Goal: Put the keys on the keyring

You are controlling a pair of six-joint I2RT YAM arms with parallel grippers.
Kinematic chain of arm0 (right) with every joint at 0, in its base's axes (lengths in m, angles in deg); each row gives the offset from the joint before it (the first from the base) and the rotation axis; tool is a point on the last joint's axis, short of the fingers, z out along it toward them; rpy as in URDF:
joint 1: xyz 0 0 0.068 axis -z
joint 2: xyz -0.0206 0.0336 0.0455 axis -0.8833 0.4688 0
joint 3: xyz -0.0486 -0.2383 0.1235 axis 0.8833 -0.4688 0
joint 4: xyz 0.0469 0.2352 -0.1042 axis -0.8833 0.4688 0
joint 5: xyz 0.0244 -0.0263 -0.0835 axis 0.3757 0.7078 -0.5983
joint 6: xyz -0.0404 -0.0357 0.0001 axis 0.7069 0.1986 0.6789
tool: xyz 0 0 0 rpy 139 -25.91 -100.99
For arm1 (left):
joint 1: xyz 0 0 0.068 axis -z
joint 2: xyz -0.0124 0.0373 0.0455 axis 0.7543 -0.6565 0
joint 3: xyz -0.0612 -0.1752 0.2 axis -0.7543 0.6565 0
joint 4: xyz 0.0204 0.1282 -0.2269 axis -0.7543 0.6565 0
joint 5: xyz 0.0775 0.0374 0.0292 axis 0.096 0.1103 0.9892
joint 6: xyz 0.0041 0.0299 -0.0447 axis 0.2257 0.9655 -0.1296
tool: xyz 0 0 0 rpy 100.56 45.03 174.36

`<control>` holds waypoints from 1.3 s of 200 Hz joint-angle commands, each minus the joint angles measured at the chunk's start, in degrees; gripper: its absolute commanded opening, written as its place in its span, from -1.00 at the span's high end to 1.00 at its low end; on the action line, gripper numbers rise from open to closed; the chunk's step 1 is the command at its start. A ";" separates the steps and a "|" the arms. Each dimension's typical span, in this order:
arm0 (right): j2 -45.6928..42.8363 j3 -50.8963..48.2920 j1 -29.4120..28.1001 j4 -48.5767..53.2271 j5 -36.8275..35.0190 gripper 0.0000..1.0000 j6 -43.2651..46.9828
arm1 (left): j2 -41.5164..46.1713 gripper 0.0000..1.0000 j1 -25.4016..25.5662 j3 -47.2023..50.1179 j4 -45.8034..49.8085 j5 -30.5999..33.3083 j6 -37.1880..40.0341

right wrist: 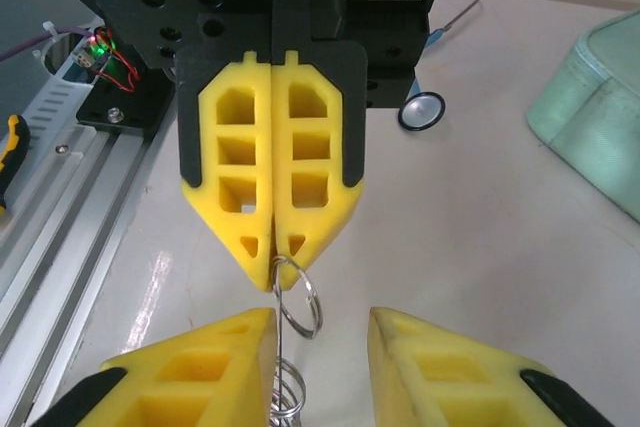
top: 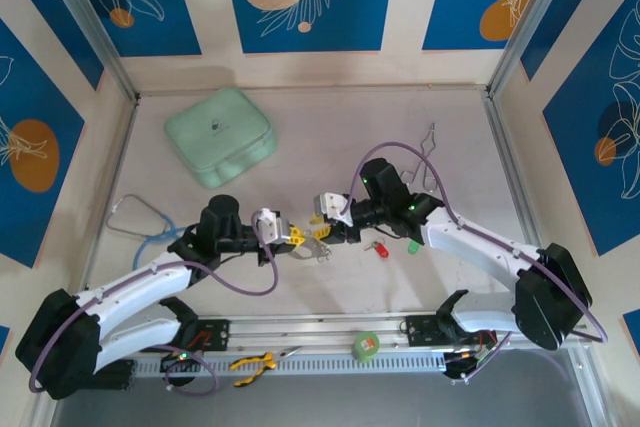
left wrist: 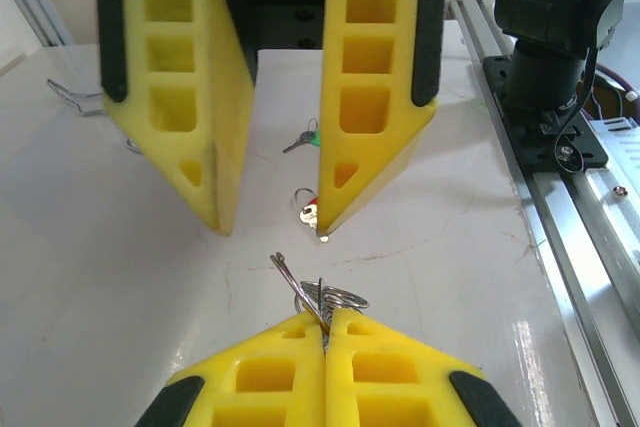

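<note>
mint case [top: 220, 135] | stethoscope [right wrist: 424, 110] | tape roll [top: 367, 345] | pliers, perhaps [top: 252, 365]

Red key [top: 380, 250] and green key [top: 412, 247] lie flat together; left pincer [right wrist: 274, 275] clamps silvery keyring [right wrist: 297, 294]

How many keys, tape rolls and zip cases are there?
Small silver keys (red-headed key, green-headed key): 2
Green tape roll: 1
Mint-green rounded soft case: 1
Total: 4
</note>
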 commanded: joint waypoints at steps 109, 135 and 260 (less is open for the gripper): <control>7.81 6.50 -0.51 11.51 7.85 0.64 4.05 | -1.86 1.00 1.69 -2.07 0.69 -1.12 3.93; 8.46 7.09 -0.55 12.36 8.35 0.87 4.50 | -1.69 1.00 1.71 -2.09 0.77 -0.52 3.92; 2.99 0.70 -1.17 0.47 5.20 1.00 -1.27 | 11.22 0.22 4.65 7.42 -2.82 12.73 -10.18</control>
